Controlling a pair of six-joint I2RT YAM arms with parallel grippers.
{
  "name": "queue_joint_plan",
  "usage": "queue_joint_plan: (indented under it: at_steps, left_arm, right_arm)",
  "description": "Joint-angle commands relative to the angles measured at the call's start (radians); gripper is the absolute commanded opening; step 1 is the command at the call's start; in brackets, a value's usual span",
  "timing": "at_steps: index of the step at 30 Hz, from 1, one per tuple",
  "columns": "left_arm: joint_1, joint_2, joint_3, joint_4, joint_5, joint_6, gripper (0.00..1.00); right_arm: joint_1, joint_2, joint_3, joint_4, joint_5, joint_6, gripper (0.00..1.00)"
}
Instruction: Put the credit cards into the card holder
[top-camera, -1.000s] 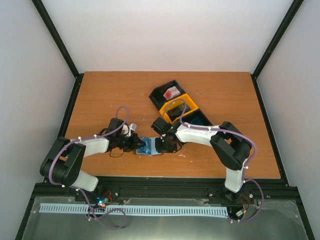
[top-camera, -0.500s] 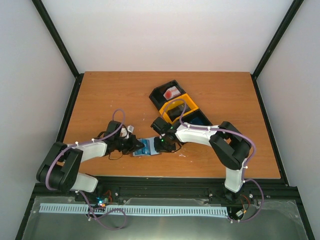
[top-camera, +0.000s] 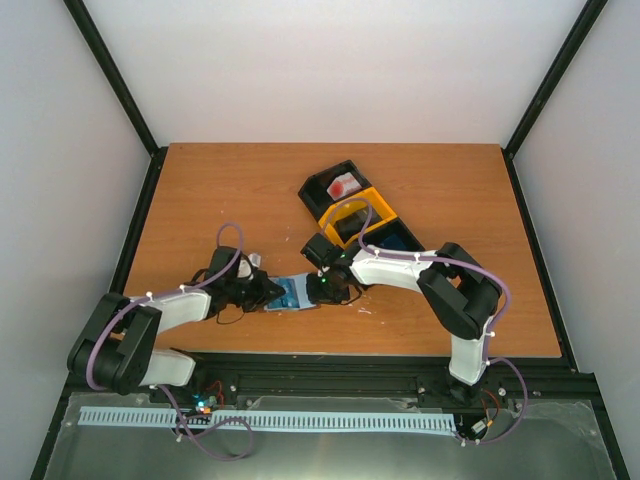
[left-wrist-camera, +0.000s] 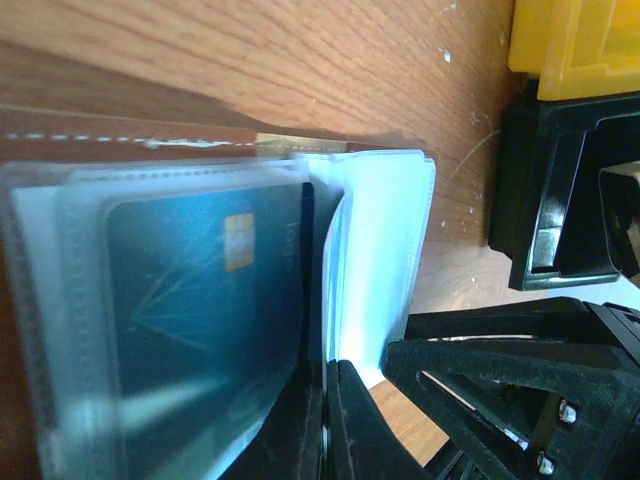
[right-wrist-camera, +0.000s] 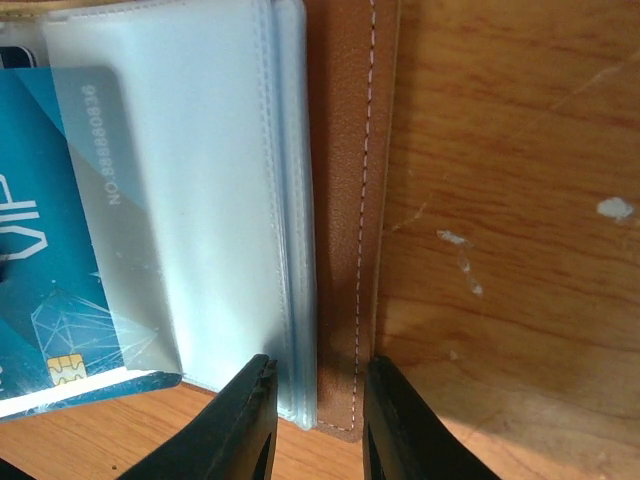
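The brown card holder (top-camera: 293, 293) lies open near the table's front, its pale sleeves up. A blue credit card (left-wrist-camera: 200, 290) with a gold chip sits inside the clear sleeves; in the right wrist view the blue card (right-wrist-camera: 45, 260) pokes out past the sleeve's edge. My left gripper (top-camera: 266, 293) is at the holder's left side; in its own view the left gripper (left-wrist-camera: 335, 405) is shut on a thin sleeve page. My right gripper (top-camera: 325, 290) is slightly open; in its own view the right gripper (right-wrist-camera: 318, 415) straddles the holder's stitched leather edge (right-wrist-camera: 345, 200).
A black-and-yellow three-compartment tray (top-camera: 372, 207) stands just behind the right gripper, with a red-and-white item (top-camera: 343, 185) in its far compartment. Its yellow corner (left-wrist-camera: 575, 40) shows in the left wrist view. The table's front edge is close below both grippers.
My left gripper has drawn back a little to the left, and the card holder has shifted slightly left with it. The right gripper has hardly moved.
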Motion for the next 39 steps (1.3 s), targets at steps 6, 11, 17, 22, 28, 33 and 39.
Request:
queue_joint_plan:
  at_steps: [6, 11, 17, 22, 28, 33, 39]
  left_arm:
    - [-0.006, 0.031, -0.016, 0.074, -0.014, -0.055, 0.05]
    - [-0.01, 0.026, 0.02, -0.008, -0.024, -0.026, 0.14]
    - [-0.017, 0.018, 0.12, -0.242, -0.097, 0.031, 0.24]
    - [-0.021, 0.012, 0.187, -0.398, -0.153, 0.06, 0.46]
    - [-0.032, 0.018, 0.242, -0.527, -0.225, 0.081, 0.57]
    - [-0.037, 0.032, 0.245, -0.526, -0.224, 0.094, 0.54]
    - [-0.049, 0.076, 0.237, -0.475, -0.184, 0.106, 0.49]
  right_arm:
    - [0.003, 0.059, -0.025, 0.019, -0.017, 0.008, 0.25]
    - [0.003, 0.058, -0.028, 0.027, -0.021, 0.013, 0.25]
    - [0.005, 0.056, -0.036, 0.038, -0.02, 0.019, 0.25]
    - [0.004, 0.057, -0.036, 0.042, -0.021, 0.018, 0.25]
    - [0.004, 0.058, -0.035, 0.045, -0.021, 0.016, 0.25]
    - [0.004, 0.06, -0.036, 0.049, -0.023, 0.016, 0.25]
    - [0.005, 0.059, -0.038, 0.053, -0.024, 0.014, 0.25]
